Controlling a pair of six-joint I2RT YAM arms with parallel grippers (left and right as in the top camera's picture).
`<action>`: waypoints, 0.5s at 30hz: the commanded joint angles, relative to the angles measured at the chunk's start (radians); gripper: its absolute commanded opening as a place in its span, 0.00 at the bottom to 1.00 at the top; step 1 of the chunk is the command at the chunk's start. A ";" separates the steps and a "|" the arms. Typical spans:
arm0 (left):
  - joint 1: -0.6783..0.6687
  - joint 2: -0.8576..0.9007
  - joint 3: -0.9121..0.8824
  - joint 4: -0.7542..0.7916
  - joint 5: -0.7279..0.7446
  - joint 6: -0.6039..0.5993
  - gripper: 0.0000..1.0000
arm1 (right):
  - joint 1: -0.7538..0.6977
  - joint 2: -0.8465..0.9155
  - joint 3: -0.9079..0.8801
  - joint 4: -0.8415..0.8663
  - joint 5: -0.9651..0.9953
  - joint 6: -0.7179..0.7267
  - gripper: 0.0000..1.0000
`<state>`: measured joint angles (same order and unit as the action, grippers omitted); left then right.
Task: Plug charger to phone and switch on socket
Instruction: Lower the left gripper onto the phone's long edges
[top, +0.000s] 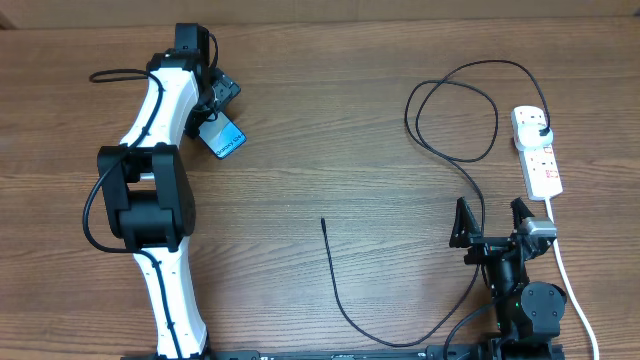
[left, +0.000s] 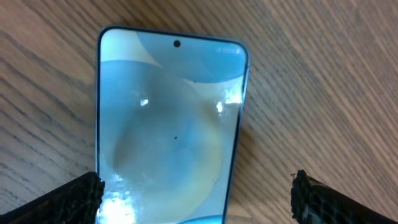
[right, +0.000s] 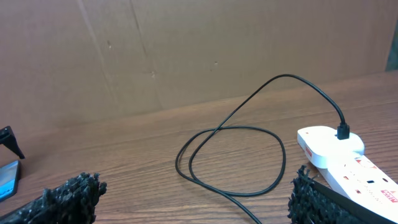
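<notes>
Both left gripper (left: 196, 196) and right gripper (right: 193, 199) gape wide above wood-grain table (top: 330, 120), cardboard wall (right: 186, 50) behind.

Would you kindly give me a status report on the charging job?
Left gripper open over phone; right gripper open, empty. Charger plugged into socket, tip loose mid-table, away from phone. Nothing seen between them.

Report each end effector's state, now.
Left end effector: open, over the phone, gripping nothing.
Right end effector: open, empty.
</notes>
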<state>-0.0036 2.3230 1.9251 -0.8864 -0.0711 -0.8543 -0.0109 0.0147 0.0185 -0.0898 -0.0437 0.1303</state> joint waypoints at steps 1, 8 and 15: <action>0.015 0.013 0.019 -0.010 0.010 0.020 1.00 | 0.000 -0.011 -0.011 0.006 0.013 -0.003 1.00; 0.017 0.013 0.019 -0.019 0.009 0.024 1.00 | 0.000 -0.011 -0.011 0.006 0.013 -0.003 1.00; 0.016 0.013 0.013 -0.029 -0.001 0.020 1.00 | 0.000 -0.011 -0.011 0.006 0.013 -0.003 1.00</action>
<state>0.0086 2.3230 1.9251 -0.9127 -0.0669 -0.8539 -0.0109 0.0147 0.0185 -0.0895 -0.0437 0.1303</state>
